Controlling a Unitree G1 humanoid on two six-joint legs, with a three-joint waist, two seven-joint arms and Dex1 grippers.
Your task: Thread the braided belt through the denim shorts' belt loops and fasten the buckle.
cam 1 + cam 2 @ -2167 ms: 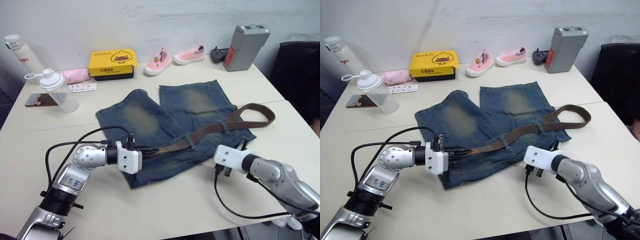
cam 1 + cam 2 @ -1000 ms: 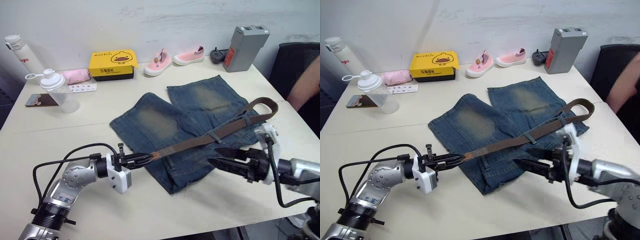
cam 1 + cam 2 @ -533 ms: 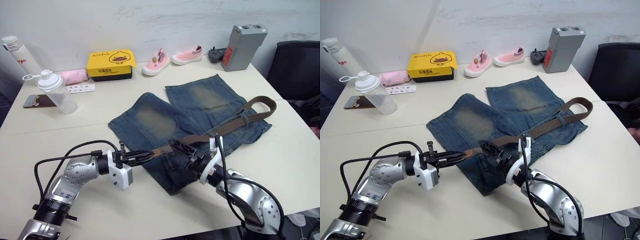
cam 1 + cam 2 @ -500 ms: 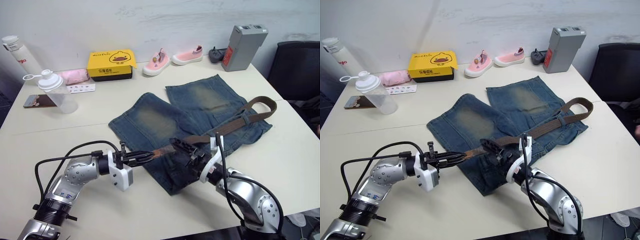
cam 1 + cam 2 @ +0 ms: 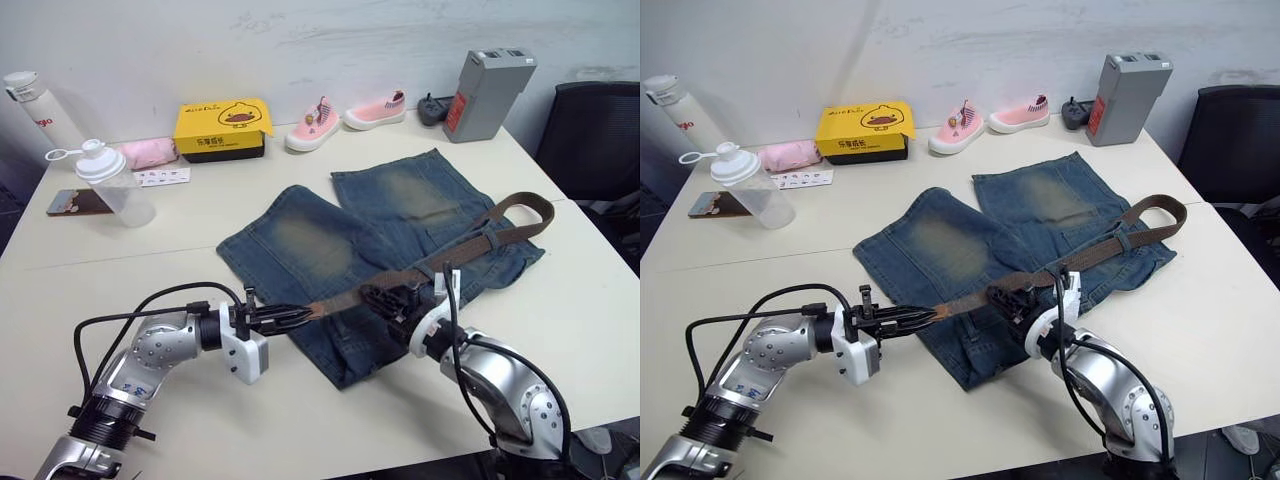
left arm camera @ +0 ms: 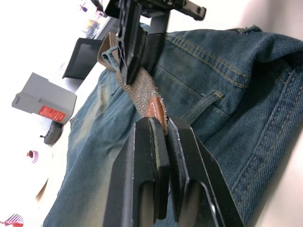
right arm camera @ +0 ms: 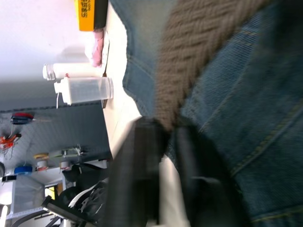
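Left gripper [image 5: 300, 314]: clamped on the tip of the braided belt [image 5: 440, 260], presumably so the strap is kept taut and lifted.
Right gripper [image 5: 385, 297]: closed around the strap further along (apparently steadying it for feeding).
Braided belt: stretched slantwise over the waistband of the denim shorts [image 5: 300, 235], its far end curled near the table [image 5: 560, 320] edge.
Belt loops: one is seen beside the strap [image 6: 201, 108], not yet threaded.

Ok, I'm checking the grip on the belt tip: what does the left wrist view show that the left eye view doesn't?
Left wrist view: the braided belt, its leather tip clamped in the left pincer, with a belt loop just beside. Left eye view: the belt's looped far end, yellow box, pink shoes, shaker bottle. Both: denim shorts, the right pincer gripping the belt farther along, grey box.
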